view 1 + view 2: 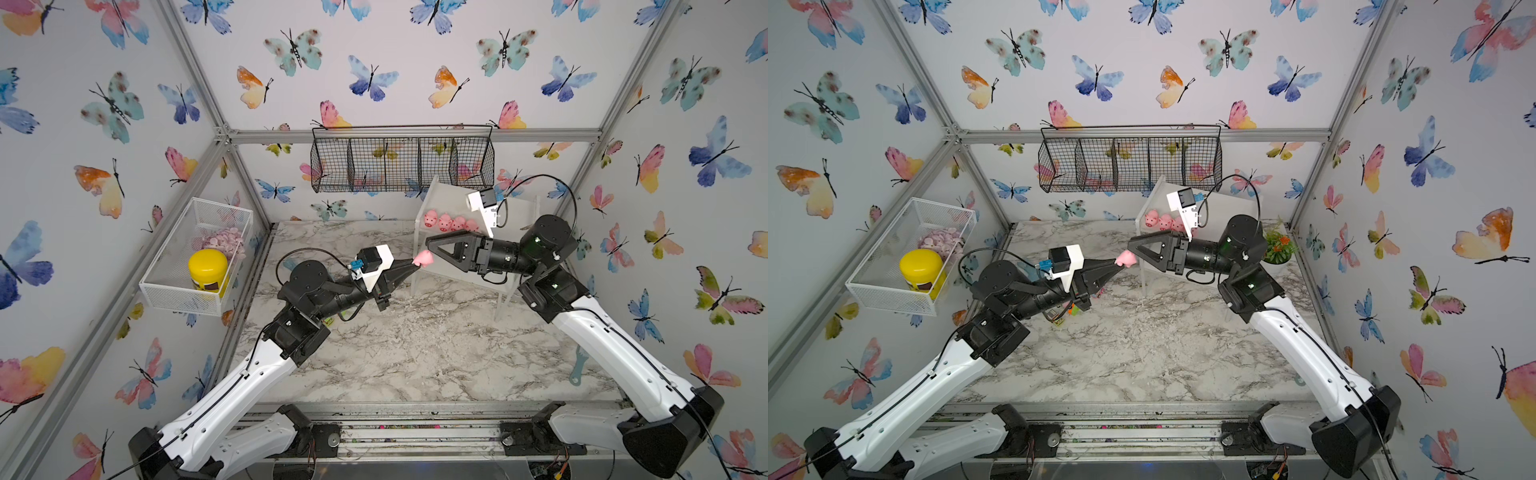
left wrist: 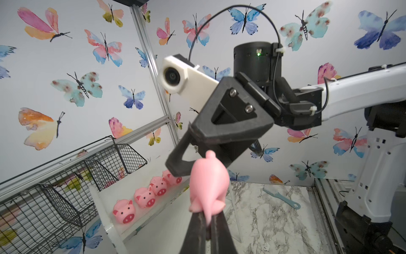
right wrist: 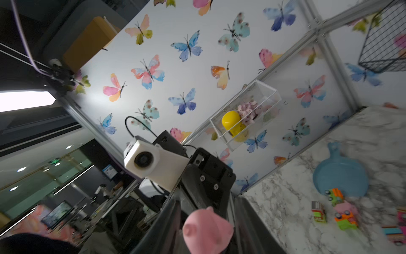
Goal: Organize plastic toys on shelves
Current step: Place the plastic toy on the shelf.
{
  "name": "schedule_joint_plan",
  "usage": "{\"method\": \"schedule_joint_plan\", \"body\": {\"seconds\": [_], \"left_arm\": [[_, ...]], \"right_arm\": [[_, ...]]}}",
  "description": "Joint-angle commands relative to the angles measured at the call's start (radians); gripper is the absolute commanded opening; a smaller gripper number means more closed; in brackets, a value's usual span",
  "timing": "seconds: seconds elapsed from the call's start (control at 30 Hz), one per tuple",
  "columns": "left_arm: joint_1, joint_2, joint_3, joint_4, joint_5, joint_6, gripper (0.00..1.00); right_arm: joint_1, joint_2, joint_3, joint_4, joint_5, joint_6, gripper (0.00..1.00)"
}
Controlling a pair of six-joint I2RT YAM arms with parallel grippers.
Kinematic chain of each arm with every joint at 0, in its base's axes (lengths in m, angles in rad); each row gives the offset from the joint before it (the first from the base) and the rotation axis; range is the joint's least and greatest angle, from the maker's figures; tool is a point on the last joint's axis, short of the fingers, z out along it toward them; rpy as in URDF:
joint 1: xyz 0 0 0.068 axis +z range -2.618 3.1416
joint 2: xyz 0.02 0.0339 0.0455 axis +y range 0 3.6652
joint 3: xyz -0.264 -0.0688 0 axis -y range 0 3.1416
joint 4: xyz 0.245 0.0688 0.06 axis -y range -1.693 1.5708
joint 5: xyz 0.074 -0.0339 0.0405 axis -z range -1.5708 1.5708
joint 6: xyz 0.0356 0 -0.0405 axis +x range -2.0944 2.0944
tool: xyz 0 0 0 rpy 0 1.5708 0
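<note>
Transfer in mid-air above the marble counter (image 1: 415, 353). The left gripper (image 1: 411, 262) has its jaws clenched on a pink pig (image 1: 424, 258), pinching a thin part, as the left wrist view shows (image 2: 207, 182). The pig hangs clear of the counter, between the two grippers and just in front of the white shelf (image 1: 446, 195). The right gripper (image 1: 429, 242) meets it from the opposite side. Its jaws are released and stand parted on either side of the pig. In the blurred right wrist view no snout or eyes show, and the pig (image 3: 207, 228) sits between the dark jaws without clear contact. A row of four pigs (image 2: 145, 196) stands side by side on a shelf board, snouts outward; which tier cannot be told. Several trucks (image 3: 346, 218) lie together on the counter just beside a blue dish (image 3: 340, 176), well apart from the shelf. Something pink lies among them, too blurred to identify. A black wire basket (image 1: 401, 162) hangs on the back wall above the shelf. A white mesh basket (image 1: 199, 257) on the side wall holds a yellow jar (image 1: 208, 270) and pale pink discs (image 1: 224, 241). A teal brush (image 2: 278, 196) lies flat on the counter, and a small plant (image 1: 1279, 245) shows behind the right arm.
</note>
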Motion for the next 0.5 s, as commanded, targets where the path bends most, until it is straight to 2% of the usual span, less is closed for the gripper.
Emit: {"method": "schedule_joint_plan", "body": {"seconds": [0.0, 0.1, 0.13, 0.2, 0.27, 0.4, 0.47], "left_arm": [[-0.004, 0.006, 0.030, -0.034, -0.066, -0.147, 0.00], [-0.005, 0.071, 0.075, -0.057, -0.086, -0.315, 0.00], [-0.006, 0.104, 0.105, -0.075, -0.080, -0.370, 0.00], [-0.021, 0.175, 0.173, -0.119, -0.079, -0.449, 0.00], [-0.072, 0.238, 0.233, -0.158, -0.132, -0.468, 0.00], [-0.211, 0.340, 0.319, -0.171, -0.350, -0.428, 0.00], [-0.260, 0.399, 0.368, -0.179, -0.441, -0.433, 0.00]], "right_arm": [[-0.004, -0.117, 0.097, -0.352, 0.474, -0.289, 0.53], [-0.004, -0.201, 0.109, -0.491, 0.925, -0.321, 0.54], [-0.004, -0.217, 0.123, -0.537, 1.041, -0.328, 0.53], [-0.005, -0.228, 0.162, -0.612, 1.190, -0.343, 0.53], [-0.004, -0.240, 0.181, -0.647, 1.303, -0.341, 0.53], [-0.003, -0.271, 0.191, -0.694, 1.525, -0.301, 0.52], [-0.003, -0.290, 0.181, -0.695, 1.566, -0.289, 0.52]]}}
